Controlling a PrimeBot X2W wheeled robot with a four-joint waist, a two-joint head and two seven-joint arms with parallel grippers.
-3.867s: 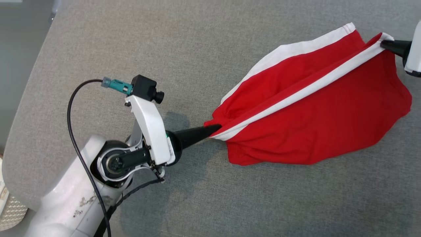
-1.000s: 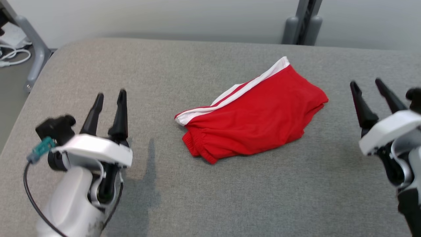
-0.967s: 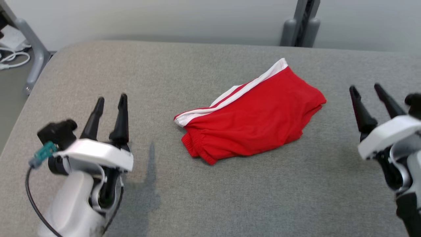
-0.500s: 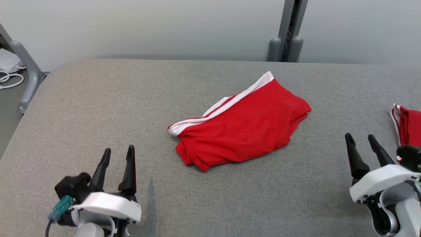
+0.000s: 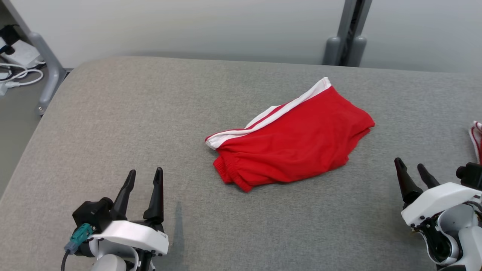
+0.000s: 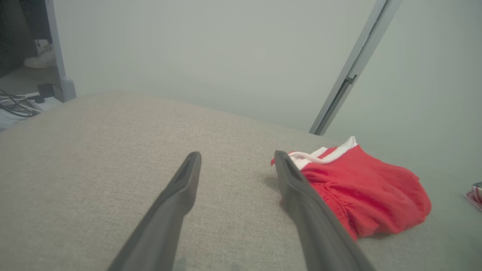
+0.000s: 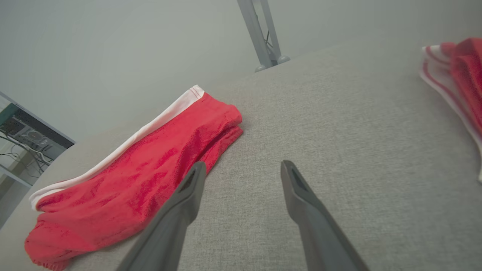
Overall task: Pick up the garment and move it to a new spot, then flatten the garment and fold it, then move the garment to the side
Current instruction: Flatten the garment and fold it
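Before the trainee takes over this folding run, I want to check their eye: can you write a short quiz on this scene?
1. True or false: the left gripper is gripping the red shorts.
2. The white stripe on the shorts runs along which edge? A) the edge far from the robot B) the edge nearest the robot C) only across the waistband end
3. Fill in: past the right gripper, at the right edge of the grey surface, lies a second ____.

Key: 1 false, both grippers stand open and clear of the shorts; 2 A; 3 red-and-white garment.
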